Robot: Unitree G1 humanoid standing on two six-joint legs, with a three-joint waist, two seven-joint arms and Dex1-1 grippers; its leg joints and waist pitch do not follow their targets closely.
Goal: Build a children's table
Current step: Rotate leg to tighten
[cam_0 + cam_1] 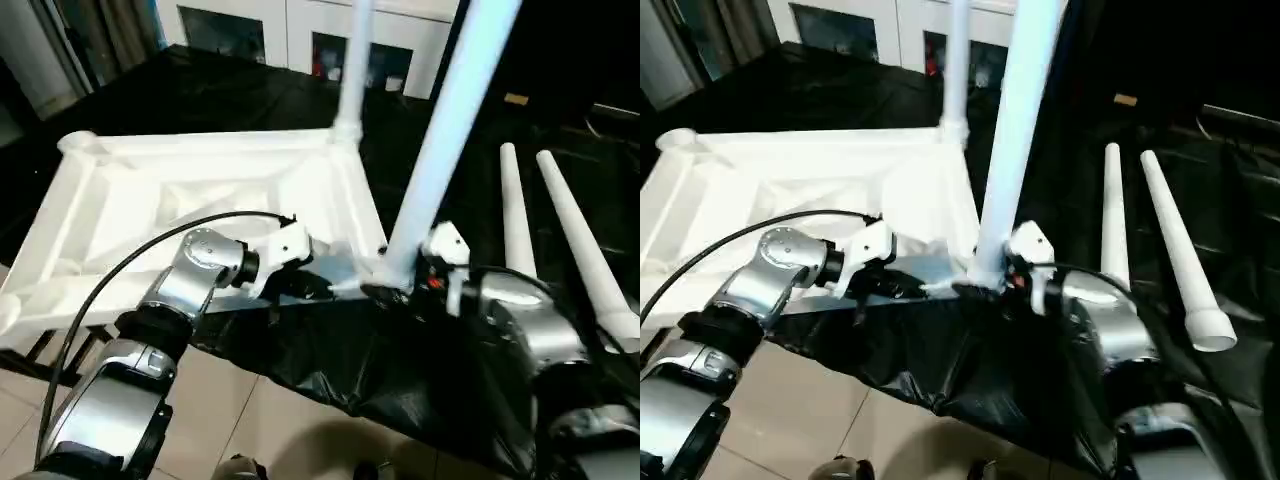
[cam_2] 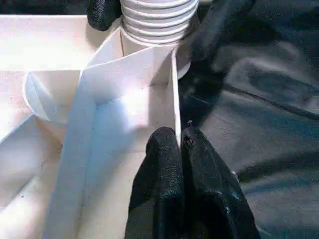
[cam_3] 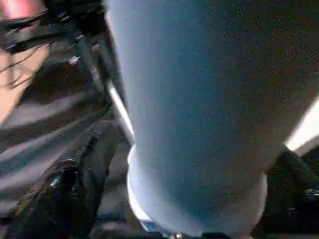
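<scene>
Left gripper (image 2: 179, 149) pinches table top (image 1: 200, 190) rim; right gripper (image 1: 392, 290) straddles upright leg (image 1: 440, 150) base (fingers spread).

Smooth white plastic table top (image 1: 200, 190) and legs (image 1: 455, 120), collar ridged; crinkled glossy black sheet (image 1: 400, 370); brushed silver metal forearms (image 1: 190, 275).

The white plastic table top (image 1: 150, 215) lies upside down on the black-covered surface, its ribbed underside facing up and a round socket showing at the far left corner. Two white tube legs stand upright in its right-hand corners: the far leg (image 1: 352, 70) and the near leg (image 1: 445, 140), whose ridged collar (image 2: 157, 20) sits in its socket. Two loose legs (image 1: 560, 225) lie side by side to the right, tapering toward the far side.
</scene>
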